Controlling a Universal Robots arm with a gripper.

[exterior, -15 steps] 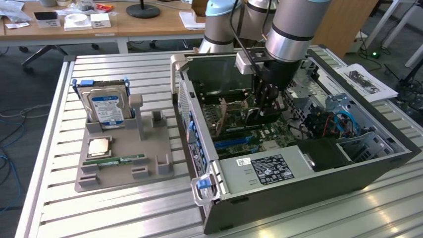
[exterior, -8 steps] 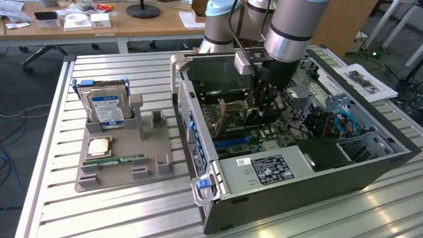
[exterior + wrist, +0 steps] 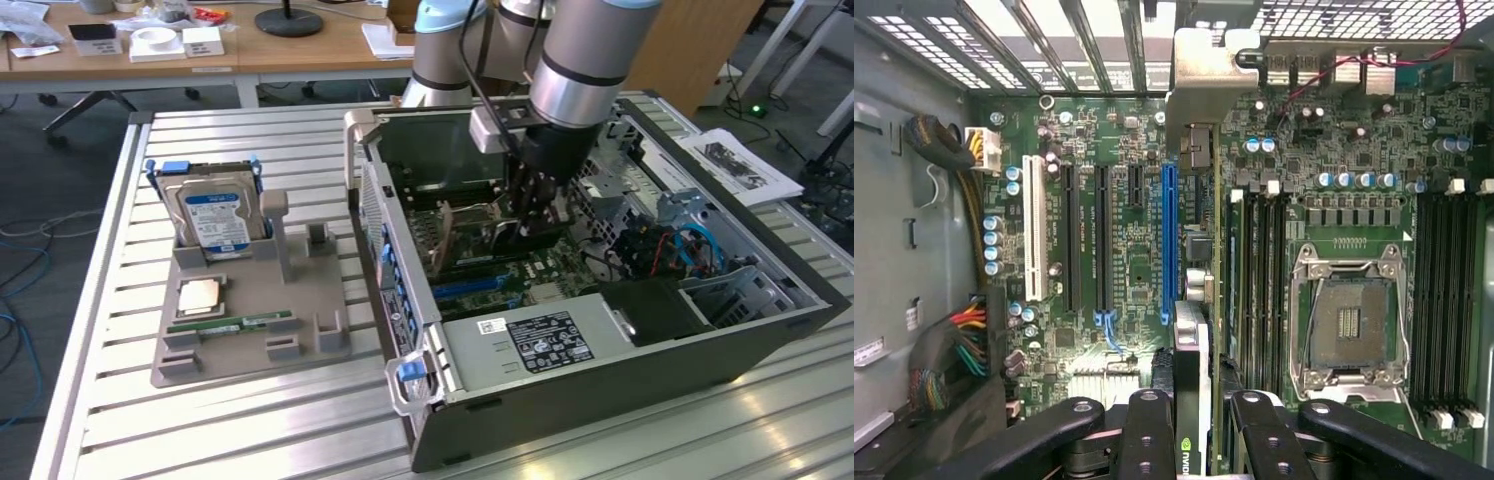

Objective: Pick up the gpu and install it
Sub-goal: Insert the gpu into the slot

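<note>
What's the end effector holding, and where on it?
The gpu, clamped in the end effector by its faces at the long edge away from the motherboard.

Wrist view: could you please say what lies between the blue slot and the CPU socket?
In the wrist view: the gpu, clamped in the gripper, and black memory slots.

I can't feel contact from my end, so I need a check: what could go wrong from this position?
The gpu, held in the gripper, looks offset from the blue slot toward the memory slots. Pushing down could miss the slot and strike board components. Its metal bracket sits near the case's rear wall and might snag there.
</note>
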